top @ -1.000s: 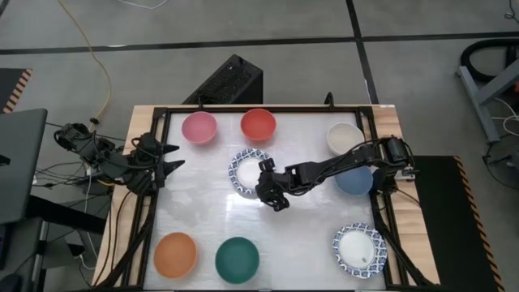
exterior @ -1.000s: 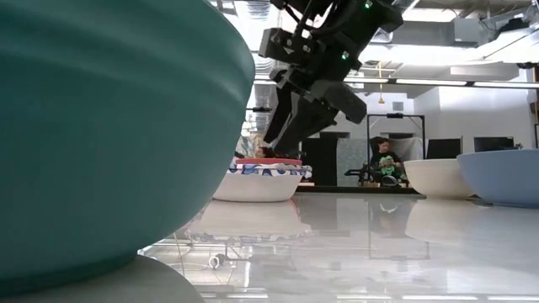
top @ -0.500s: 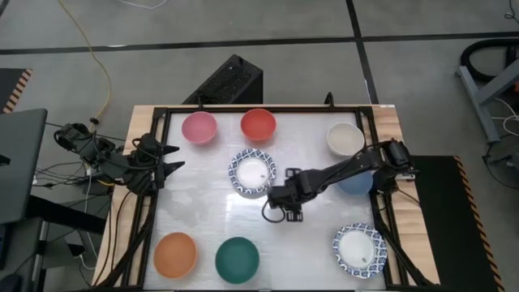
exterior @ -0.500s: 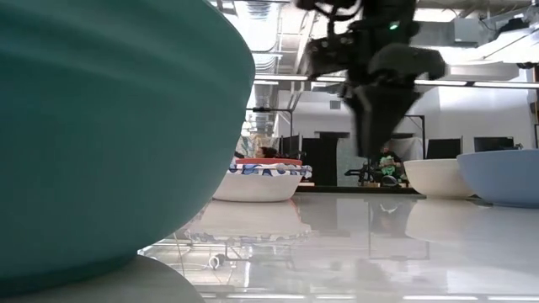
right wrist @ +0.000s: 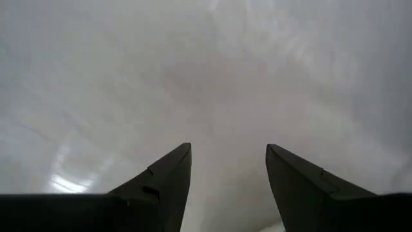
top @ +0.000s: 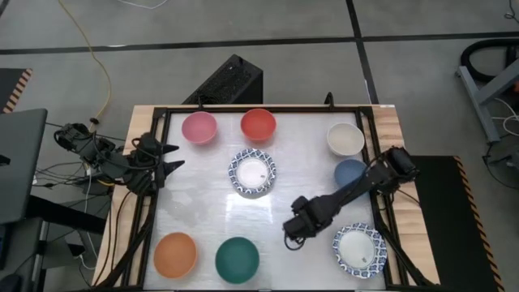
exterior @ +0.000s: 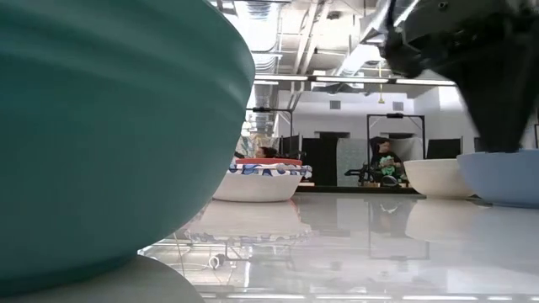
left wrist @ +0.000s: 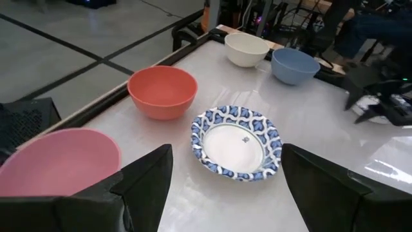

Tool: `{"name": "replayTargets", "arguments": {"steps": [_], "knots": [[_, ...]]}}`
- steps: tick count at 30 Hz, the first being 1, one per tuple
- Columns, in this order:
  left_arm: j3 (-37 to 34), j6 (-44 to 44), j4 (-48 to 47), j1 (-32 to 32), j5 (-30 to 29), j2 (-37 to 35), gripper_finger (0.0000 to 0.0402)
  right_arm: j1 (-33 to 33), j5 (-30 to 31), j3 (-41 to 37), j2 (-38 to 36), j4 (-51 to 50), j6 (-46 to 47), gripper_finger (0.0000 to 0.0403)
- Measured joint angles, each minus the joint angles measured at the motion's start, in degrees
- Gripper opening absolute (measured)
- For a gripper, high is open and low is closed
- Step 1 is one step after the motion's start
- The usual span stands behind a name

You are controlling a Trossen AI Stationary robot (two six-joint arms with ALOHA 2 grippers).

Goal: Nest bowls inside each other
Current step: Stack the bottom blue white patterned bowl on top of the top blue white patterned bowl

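Eight bowls show on the white counter [top: 203, 203], none of them between any fingers. Along the far edge sit the pink bowl [top: 199, 127], the red bowl [top: 258, 124] and, toward the right, the cream bowl [top: 345, 139], with the blue bowl [top: 350, 173] just nearer than the cream one. A blue-patterned bowl [top: 252, 173] lies near the middle of the counter. At the near edge stand the orange bowl [top: 175, 254] and the dark green bowl [top: 237, 259], and at the near right corner a second blue-patterned bowl [top: 359, 249].

The right gripper [top: 296, 231] hangs over bare counter, left of that near-right patterned bowl and apart from it, well near and right of the middle one. Its fingers [right wrist: 161, 177] are spread and released, with only the white surface between them.

The left gripper [top: 172, 157] waits at the left edge of the counter, fingers [left wrist: 148, 180] wide apart and holding nothing; the middle patterned bowl lies ahead of it, between the two fingers' lines but well apart from them.
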Motion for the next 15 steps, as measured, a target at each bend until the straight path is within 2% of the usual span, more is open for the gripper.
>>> {"name": "replayTargets", "arguments": {"steps": [6,15], "knots": [[0.00,0.61,0.02,-0.01,-0.05,0.00,0.0279,4.42,-5.55,0.00,0.00,-0.20,15.50,0.0219],[0.00,0.61,0.00,-0.02,0.32,0.00,0.0279,8.37,-15.38,0.00,0.00,-2.80,24.81,0.0219]]}}
